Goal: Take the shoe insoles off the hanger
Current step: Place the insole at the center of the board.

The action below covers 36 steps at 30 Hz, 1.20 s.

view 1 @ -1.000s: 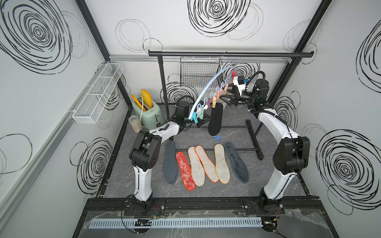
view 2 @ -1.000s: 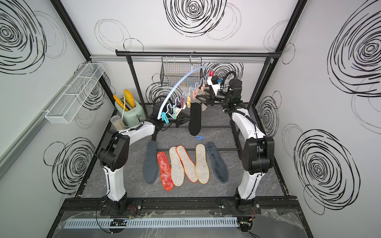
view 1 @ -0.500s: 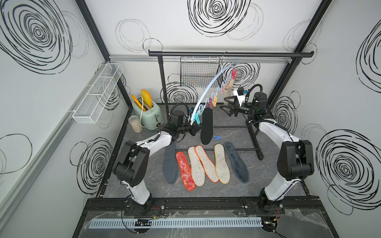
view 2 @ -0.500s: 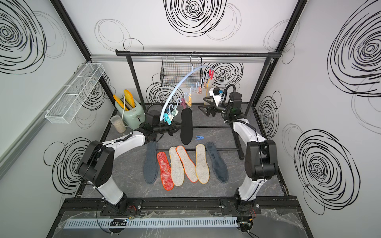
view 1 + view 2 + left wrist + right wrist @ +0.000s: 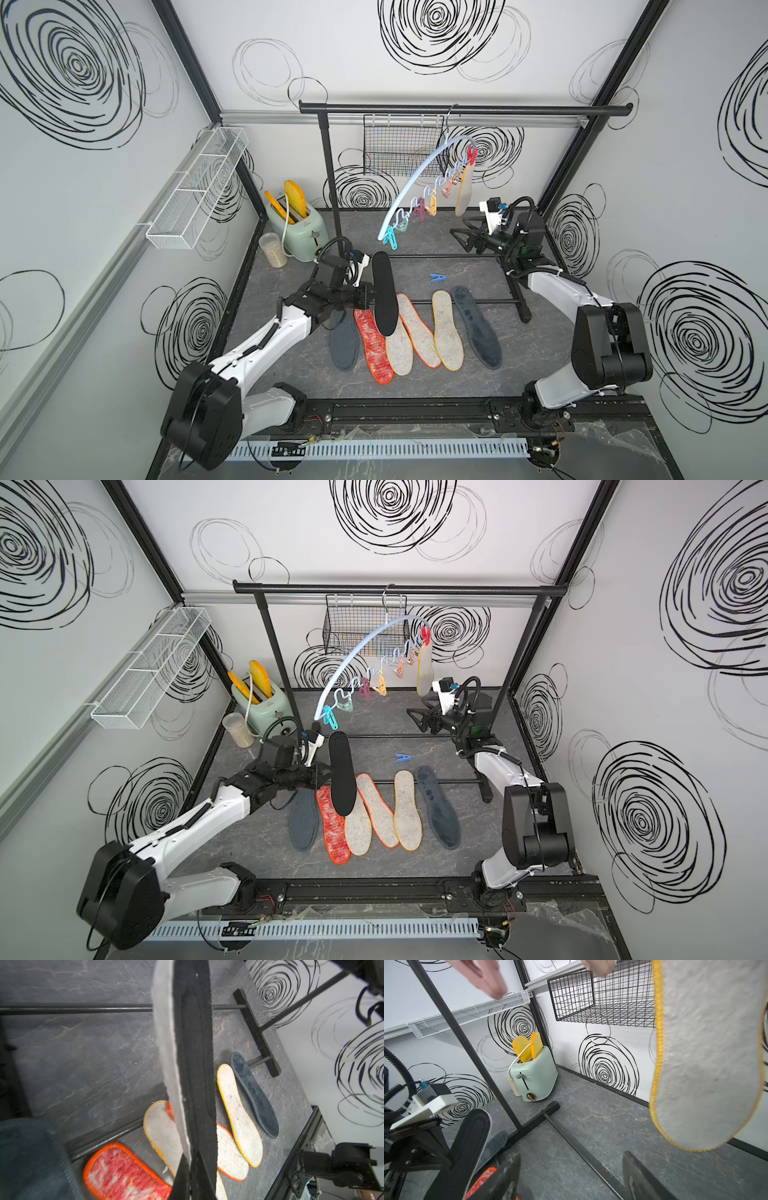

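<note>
The pale-blue hanger hangs tilted from the black rail, with a row of coloured pegs. One off-white shoe insole with a yellow rim hangs from its high right end. My left gripper is shut on a black insole, held upright above the floor row. Several insoles lie side by side on the floor: dark grey, red-orange and off-white. My right gripper stands open and empty, just below and right of the hanging insole.
The black garment rail stands in front of a black wire basket; its base bars cross the floor. A mint-green toaster and a jar stand at the back left. A blue peg lies on the floor. A white mesh shelf is on the left wall.
My left gripper has drawn the black insole off the hanger, down and forward over the floor row. My right gripper has dropped away from the pegs. The hanger has swung back.
</note>
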Each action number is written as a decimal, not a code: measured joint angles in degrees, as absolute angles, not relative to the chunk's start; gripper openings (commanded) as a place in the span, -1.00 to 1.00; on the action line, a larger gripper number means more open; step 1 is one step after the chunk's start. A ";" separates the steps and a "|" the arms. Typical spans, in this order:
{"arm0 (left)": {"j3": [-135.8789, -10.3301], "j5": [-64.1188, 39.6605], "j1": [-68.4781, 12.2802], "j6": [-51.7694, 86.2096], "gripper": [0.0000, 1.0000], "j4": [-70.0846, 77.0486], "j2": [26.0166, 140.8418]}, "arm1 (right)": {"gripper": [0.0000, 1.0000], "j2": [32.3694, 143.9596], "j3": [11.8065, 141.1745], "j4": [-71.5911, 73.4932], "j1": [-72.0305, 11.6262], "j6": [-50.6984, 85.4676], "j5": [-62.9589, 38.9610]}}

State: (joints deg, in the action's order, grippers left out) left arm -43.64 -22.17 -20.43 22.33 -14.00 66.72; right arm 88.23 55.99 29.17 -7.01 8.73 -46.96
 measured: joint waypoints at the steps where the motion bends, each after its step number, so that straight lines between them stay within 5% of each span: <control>1: -43.66 -21.43 -18.04 22.37 -1.00 -16.75 65.10 | 0.55 87.77 55.72 29.21 -7.18 9.06 -46.70; 7: -43.66 -19.25 -5.26 22.09 -1.00 -29.89 62.37 | 0.55 85.67 55.18 29.23 -8.08 9.89 -45.93; 13: -45.15 -14.68 -4.43 21.47 -1.00 -38.68 64.71 | 0.56 84.20 55.18 29.12 -8.08 9.78 -45.06; 15: -45.65 -12.62 -3.55 21.50 -0.79 -40.16 65.78 | 0.56 84.01 55.18 29.02 -8.08 9.67 -44.75; 19: -46.41 -10.09 -0.71 21.52 -0.77 -41.98 68.90 | 0.56 83.99 55.18 28.62 -8.08 9.67 -44.45; 27: -50.17 -6.48 1.98 21.21 0.06 -42.94 77.23 | 0.56 83.94 55.16 28.62 -8.01 9.69 -44.31; 36: -52.12 -2.68 5.28 21.08 0.17 -42.70 66.89 | 0.53 83.68 54.30 28.45 -7.44 9.72 -43.29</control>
